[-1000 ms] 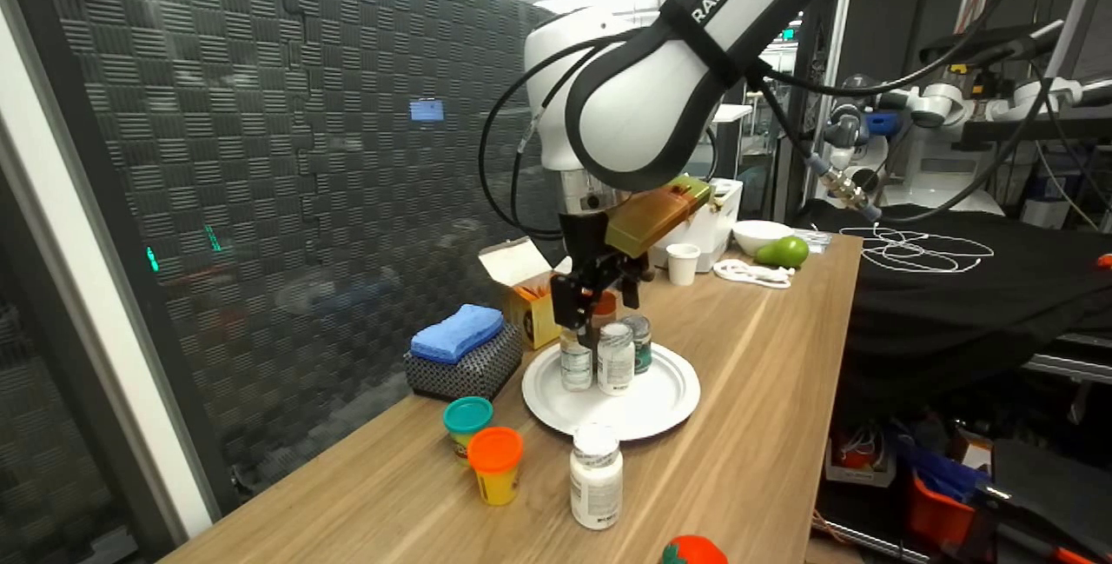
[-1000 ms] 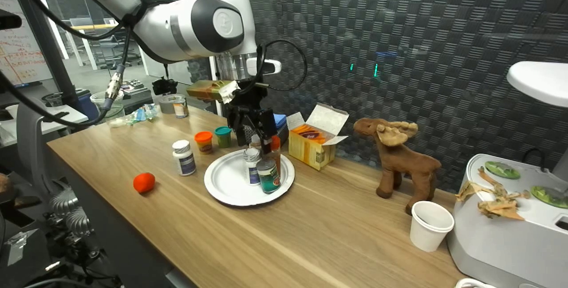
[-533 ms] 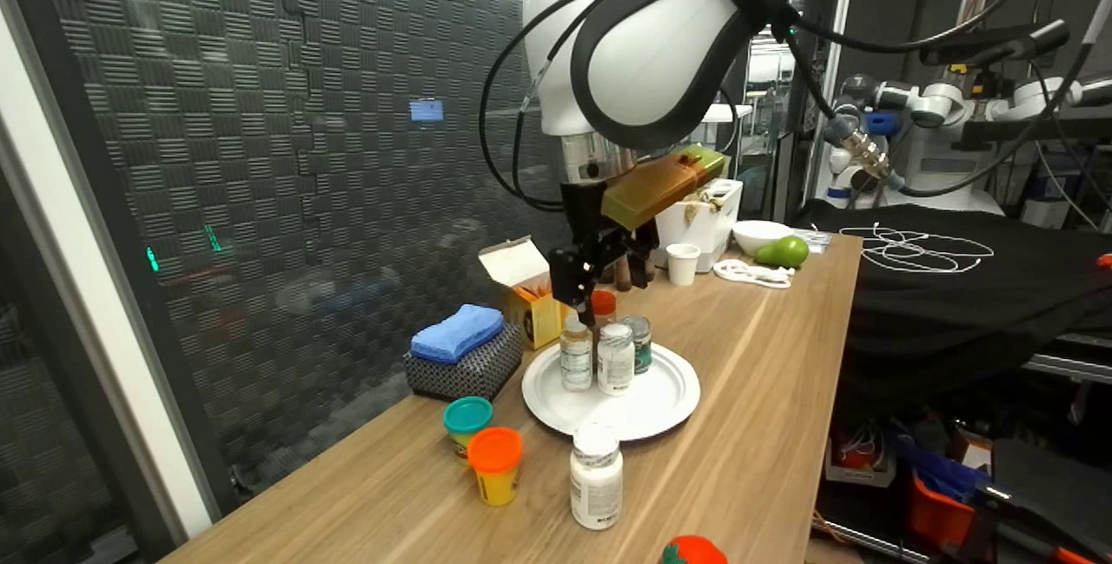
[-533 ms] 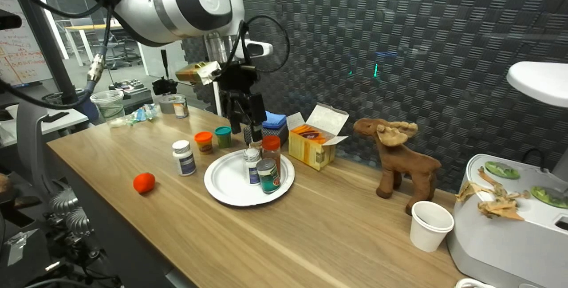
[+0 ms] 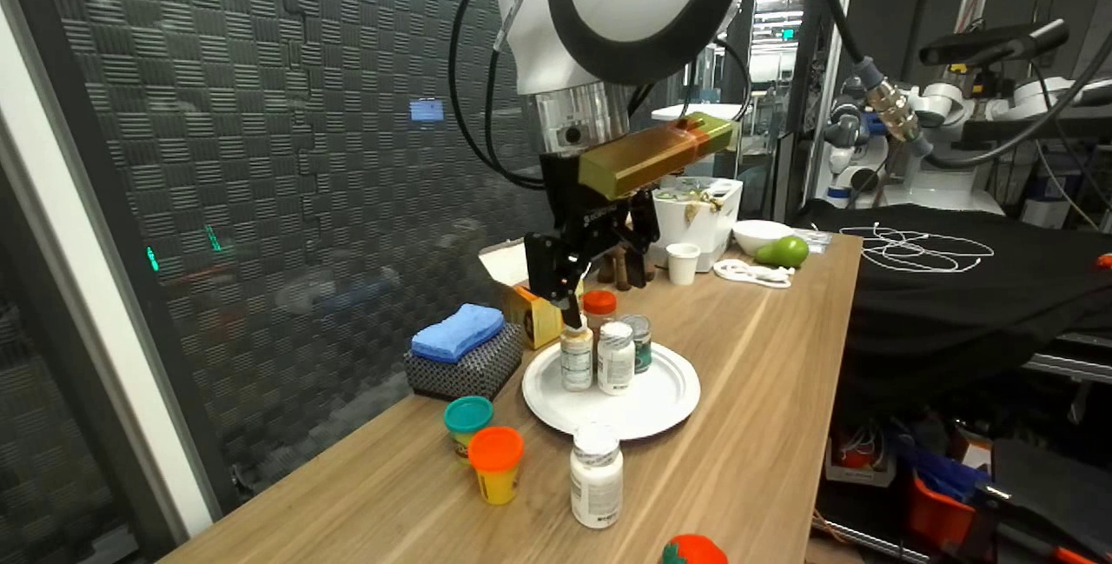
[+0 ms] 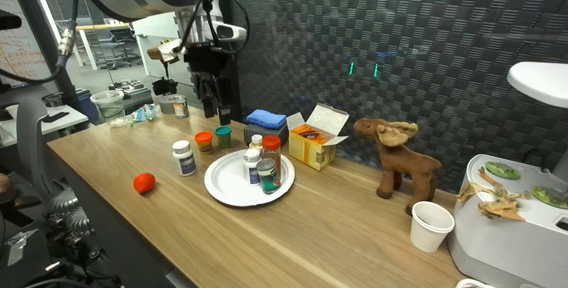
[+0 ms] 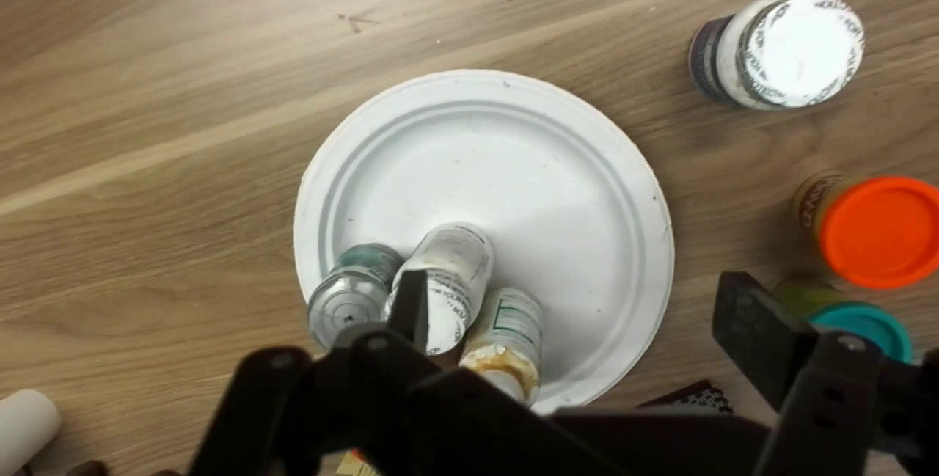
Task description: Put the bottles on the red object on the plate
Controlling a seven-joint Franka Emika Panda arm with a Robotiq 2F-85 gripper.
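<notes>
Several bottles stand upright on the white plate [image 6: 222,186]: a white one [image 6: 252,172], a green-labelled jar [image 6: 268,179], a red-capped jar [image 6: 271,144] and a pale bottle [image 5: 577,362] with a tan neck. Apart from them, another white bottle [image 6: 184,159] stands on the table near the plate. A small red tomato-shaped thing [image 6: 144,183] lies by the table edge; whether it is the red object I cannot tell. My gripper [image 6: 216,117] hangs above the table, jaws wide apart, holding nothing. In the wrist view a finger of the gripper [image 7: 572,300] partly covers the bottles.
Two tubs, orange-lidded [image 6: 204,141] and teal-lidded [image 6: 223,137], stand beside the plate. Behind are a blue cloth [image 6: 266,119] on a dark box, an open yellow carton [image 6: 313,146] and a brown toy moose [image 6: 399,159]. White paper cups [image 6: 430,226] stand farther along.
My gripper has risen off the bottles on the plate and shifted away toward the tubs' side, jaws staying wide. The bottles and plate have stayed in place.
</notes>
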